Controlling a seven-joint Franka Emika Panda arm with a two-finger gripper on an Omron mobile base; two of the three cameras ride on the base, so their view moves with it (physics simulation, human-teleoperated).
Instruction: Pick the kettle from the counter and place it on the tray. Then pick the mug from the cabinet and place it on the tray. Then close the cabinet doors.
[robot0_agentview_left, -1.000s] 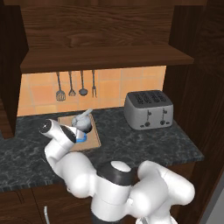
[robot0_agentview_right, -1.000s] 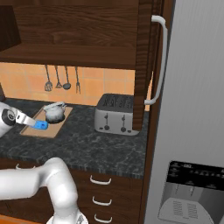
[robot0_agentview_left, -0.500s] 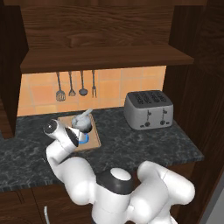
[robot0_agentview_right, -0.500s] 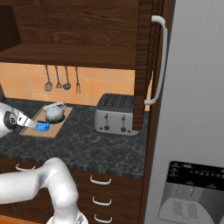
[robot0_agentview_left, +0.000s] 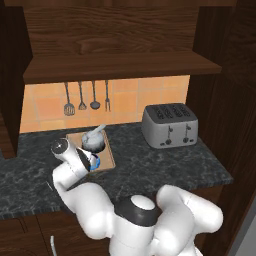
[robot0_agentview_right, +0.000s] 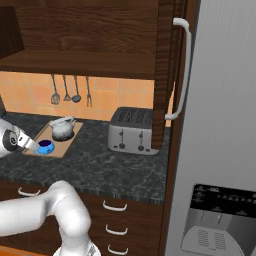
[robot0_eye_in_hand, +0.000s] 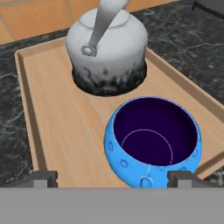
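Left base view. Tray (robot0_agentview_left: 106, 159) lies on the counter (robot0_agentview_left: 150, 165) at about 9 o'clock of the toaster (robot0_agentview_left: 169, 125). Kettle (robot0_agentview_left: 94, 139) sits on the far half of the tray, handle tilted toward 1 o'clock. Mug (robot0_agentview_left: 94, 162) shows as a blue sliver at the tray's near edge, mostly masked by the arm's wrist. Four utensils (robot0_agentview_left: 86, 97) hang on the orange tile wall at 12 o'clock of the tray. Cabinet (robot0_agentview_left: 120, 67) above, its plank shelf bare in front; one of the cabinet doors (robot0_agentview_left: 11, 80) stands open at far left.

Right base view. Tray (robot0_agentview_right: 56, 148) at 9 o'clock of the toaster (robot0_agentview_right: 132, 129). Kettle (robot0_agentview_right: 62, 129) upright on the tray's far end. Mug (robot0_agentview_right: 46, 146) upright at the near left corner of the tray, just beside the wrist. Refrigerator (robot0_agentview_right: 220, 135) fills the right side.

Hand view. Gripper (robot0_eye_in_hand: 113, 178) fingers spread wide apart, one tip at 7 o'clock, the other at 5 o'clock; nothing clamped between them. Mug (robot0_eye_in_hand: 153, 141) sits on the tray (robot0_eye_in_hand: 52, 113) between and just beyond the tips, dark inside facing the camera. Kettle (robot0_eye_in_hand: 107, 43) at 12 o'clock of the mug, near it but apart.
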